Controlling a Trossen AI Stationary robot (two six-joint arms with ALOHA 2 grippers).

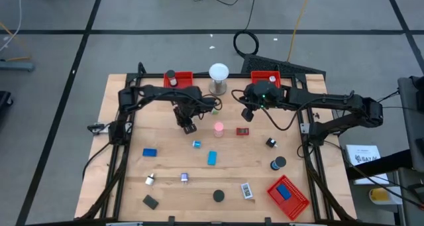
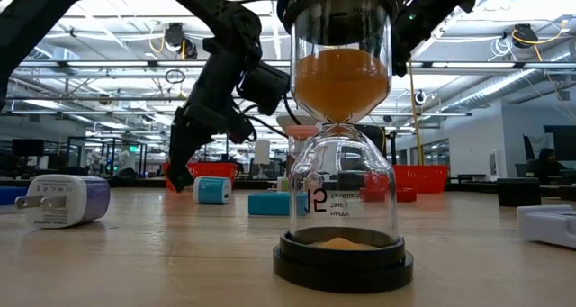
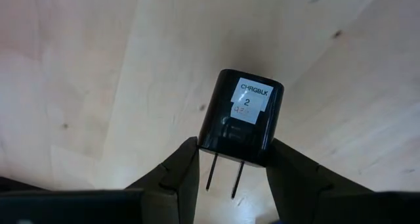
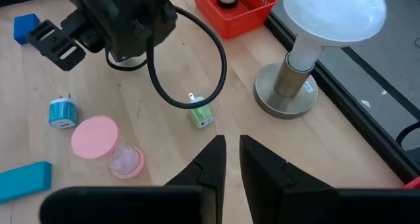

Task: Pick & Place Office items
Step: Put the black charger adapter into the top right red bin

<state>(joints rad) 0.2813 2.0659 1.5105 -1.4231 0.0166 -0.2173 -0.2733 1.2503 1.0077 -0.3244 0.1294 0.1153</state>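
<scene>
- High view: the left gripper (image 1: 189, 126) is seen above the middle of the wooden counter (image 1: 126, 179), and its jaws are clamped on a black charger (image 1: 190, 127). The right gripper (image 1: 246, 114) is held near the back, just behind a small red block (image 1: 242, 130). A pink hourglass (image 1: 218, 127) is found between the two grippers. Other office items are spread over the front part: a blue block (image 1: 150, 152), a light blue block (image 1: 212, 158), a black disc (image 1: 218, 196) and a white charger (image 1: 150, 179). A red tray (image 1: 289, 196) with a blue item is placed at the front right corner, and two more red trays stand at the back beside a white globe lamp (image 1: 218, 79)
- Low view: a large orange hourglass (image 2: 342, 136) is seen close to the camera, and the white charger (image 2: 65, 200) lies to its left. The left gripper (image 2: 180, 174) is seen just over the counter
- Left wrist view: the black charger (image 3: 241, 112) is clamped between the two dark fingers (image 3: 176, 175); its two prongs point back between them and a white label is on it
- Right wrist view: the jaws of the right gripper (image 4: 231, 152) are nearly together, with nothing between them. A small green charger (image 4: 202, 115), the pink hourglass (image 4: 108, 148) and the white globe lamp (image 4: 328, 33) are seen ahead
</scene>
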